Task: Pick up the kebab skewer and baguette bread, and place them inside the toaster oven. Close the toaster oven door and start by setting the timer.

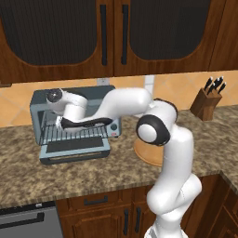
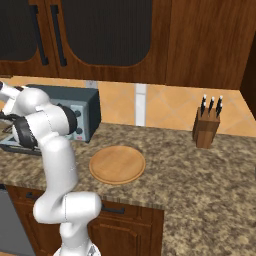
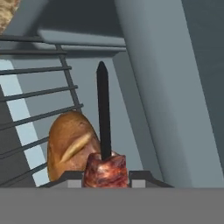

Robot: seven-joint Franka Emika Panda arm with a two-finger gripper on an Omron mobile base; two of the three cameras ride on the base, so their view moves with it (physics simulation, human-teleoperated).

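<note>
- Kebab skewer [image 3: 104,144] clamped in claw [image 3: 105,175], fingers pinching a meat chunk; dark stick points straight ahead of claw into the toaster oven [image 1: 74,116].
- Likely light and stiff along the stick, meat chunk soft and a bit slick; the chunk grip looks sound, judged best let go low over the wire rack [image 3: 39,105].
- Baguette bread [image 3: 70,146] just left of claw tips, lying on rack, touching or nearly touching skewer. Firm crust, light; already inside.
- Toaster oven door [image 1: 74,149] dropped open below claw, over worktop [image 1: 69,179].
</note>
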